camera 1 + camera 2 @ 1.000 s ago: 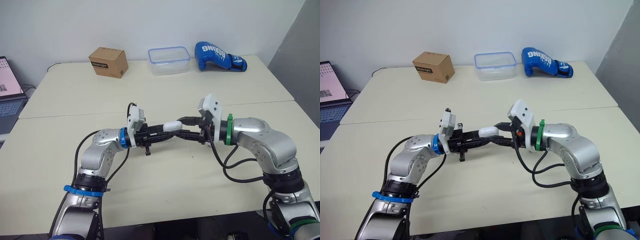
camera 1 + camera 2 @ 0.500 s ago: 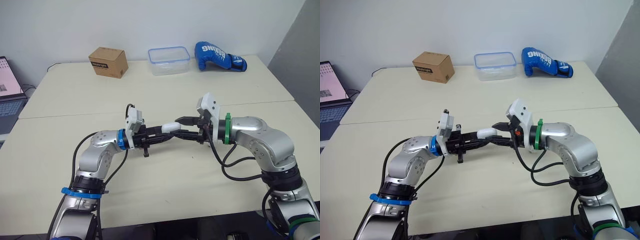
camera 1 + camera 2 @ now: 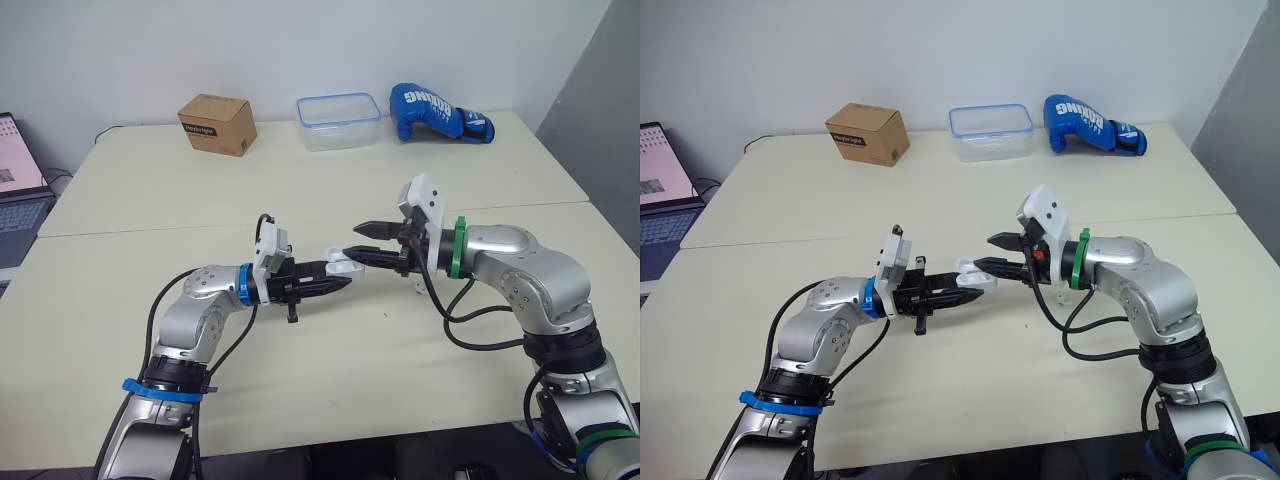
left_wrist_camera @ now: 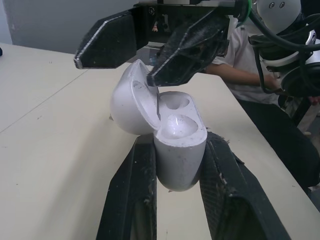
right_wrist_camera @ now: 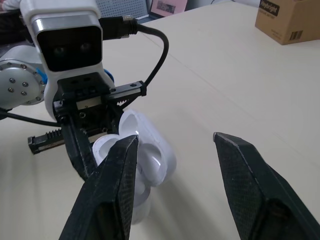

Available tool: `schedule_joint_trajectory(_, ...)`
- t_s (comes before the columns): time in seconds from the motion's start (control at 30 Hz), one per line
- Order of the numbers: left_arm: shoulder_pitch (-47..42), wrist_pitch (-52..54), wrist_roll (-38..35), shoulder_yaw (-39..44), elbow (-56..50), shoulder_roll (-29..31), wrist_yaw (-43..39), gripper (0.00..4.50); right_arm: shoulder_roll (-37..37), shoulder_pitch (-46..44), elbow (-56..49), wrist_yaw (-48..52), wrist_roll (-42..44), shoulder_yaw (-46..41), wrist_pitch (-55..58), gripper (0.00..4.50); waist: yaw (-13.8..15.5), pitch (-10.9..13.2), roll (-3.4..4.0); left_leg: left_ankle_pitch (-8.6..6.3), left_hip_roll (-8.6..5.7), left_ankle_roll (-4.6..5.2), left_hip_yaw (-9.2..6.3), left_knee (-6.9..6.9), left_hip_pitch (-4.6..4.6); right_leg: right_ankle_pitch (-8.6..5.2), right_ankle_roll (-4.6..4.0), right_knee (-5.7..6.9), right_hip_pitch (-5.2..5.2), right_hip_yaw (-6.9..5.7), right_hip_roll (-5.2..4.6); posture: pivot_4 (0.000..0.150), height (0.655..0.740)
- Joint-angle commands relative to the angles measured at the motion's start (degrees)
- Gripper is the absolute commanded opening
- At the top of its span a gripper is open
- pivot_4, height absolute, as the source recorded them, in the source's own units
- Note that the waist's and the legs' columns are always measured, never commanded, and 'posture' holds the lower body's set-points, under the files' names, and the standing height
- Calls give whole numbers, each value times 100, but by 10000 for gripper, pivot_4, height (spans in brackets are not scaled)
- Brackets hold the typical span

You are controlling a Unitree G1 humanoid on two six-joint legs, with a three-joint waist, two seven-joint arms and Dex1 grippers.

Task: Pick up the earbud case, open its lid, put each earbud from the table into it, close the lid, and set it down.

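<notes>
My left gripper [image 3: 338, 281] is shut on the white earbud case [image 3: 338, 262], holding its lower half above the table's middle. The lid [image 4: 131, 100] stands swung open, and two empty wells show inside the case [image 4: 176, 142]. My right gripper [image 3: 357, 240] faces it from the right, open. One of its fingertips [image 4: 165, 70] rests at the open lid's edge and the other is clear above. A small white item, perhaps an earbud [image 3: 419, 290], lies on the table [image 3: 330, 370] below my right wrist.
Along the far edge stand a cardboard box [image 3: 217, 123], a clear plastic container [image 3: 338, 121] and a blue boxing glove [image 3: 438, 112]. A laptop [image 3: 15, 200] sits off the table's left side. A seam [image 3: 120, 230] crosses the tabletop.
The case's lid went from closed to open. My right gripper stayed open and rose a little; my left gripper, still holding the case, sank slightly.
</notes>
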Motion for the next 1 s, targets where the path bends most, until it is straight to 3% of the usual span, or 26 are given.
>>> schedule_joint_trajectory(0.03, -52, -157, -114, 120, -104, 34, -47, 7527, -333, -207, -315, 451, 403, -245, 72, 24564, 1, 0, 0, 0, 0, 0, 0, 0, 0, 0, 0, -1, 0, 0, 0, 1500, 7307)
schedule_joint_trajectory(0.17, -173, -246, -110, 214, 106, 153, -161, 7527, -1034, -588, 15, 887, 170, -51, 62, 24564, 1, 0, 0, 0, 0, 0, 2, 0, 0, 0, 0, 0, 0, 0, 0, 1500, 7307)
schedule_joint_trajectory(0.37, -353, -352, -119, 306, 306, 300, -278, 7527, -2116, -765, 861, 1744, -1076, 950, -998, 24564, -1, -1, -2, -1, 0, 2, 4, 0, 0, 0, 1, -8, 4, -4, 1, 1500, 7307)
schedule_joint_trajectory(0.67, -258, -271, -202, 358, -16, 335, -189, 7527, -1980, -659, 1887, 2285, -1936, 1564, -1846, 24564, -5, -1, -2, 0, 3, 1, 11, -1, 0, 0, 1, -6, 0, 1, -1, 1500, 7307)
schedule_joint_trajectory(1.0, -116, -155, -260, 352, -296, 388, -90, 7527, -1646, -587, 2584, 2360, -2497, 1680, -2105, 24564, -3, -1, -2, 0, 2, 0, 9, -1, 0, 0, 1, -6, 0, 1, -1, 1500, 7307)
